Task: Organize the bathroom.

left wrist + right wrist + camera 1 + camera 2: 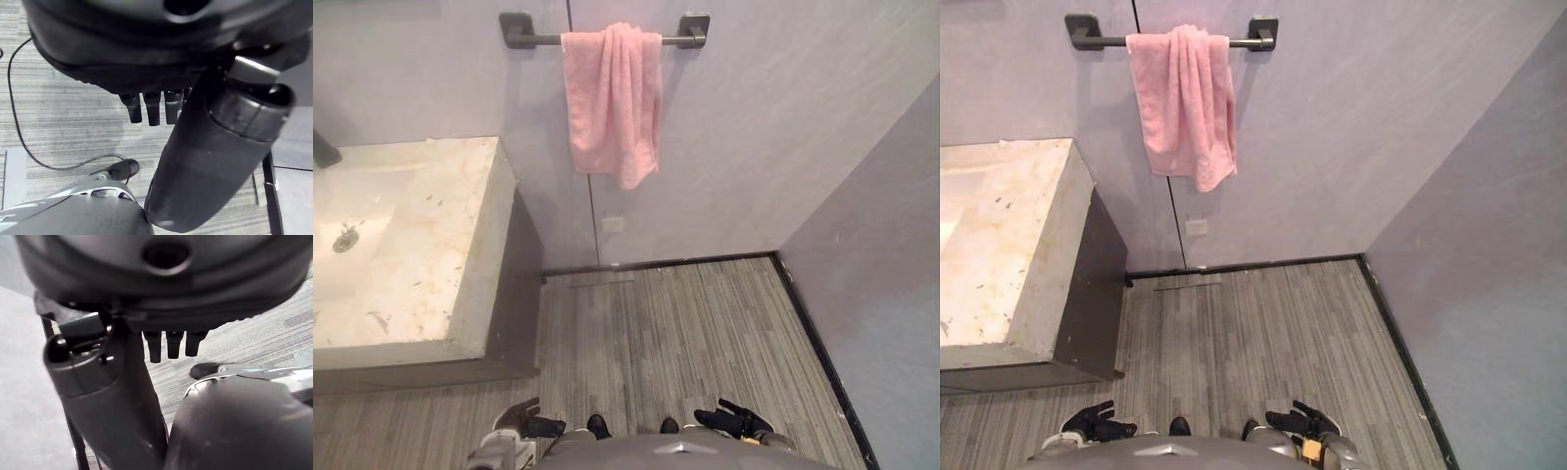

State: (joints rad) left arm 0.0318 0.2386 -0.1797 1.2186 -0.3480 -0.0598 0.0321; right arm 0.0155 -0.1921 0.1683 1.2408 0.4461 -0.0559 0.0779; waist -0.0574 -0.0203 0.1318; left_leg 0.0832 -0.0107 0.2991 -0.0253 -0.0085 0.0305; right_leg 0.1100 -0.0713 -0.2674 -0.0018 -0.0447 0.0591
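A pink towel (612, 98) hangs bunched over a dark towel bar (533, 39) on the far wall, its lower end off to the right. Low at the bottom of the eye views, my left hand (533, 423) and right hand (734, 421) hang by my sides, far from the towel. Each is open with nothing in it. In the left wrist view the fingers (151, 107) point down over the striped floor beside the thumb (220, 147). The right wrist view shows the same relaxed fingers (171, 345).
A pale stone sink counter (460, 245) with a drain (345, 238) stands at the left on a dark base. Grey striped floor (685, 333) runs from me to the wall. A side wall (891, 294) closes the right. A small white plate (613, 224) sits on the far wall.
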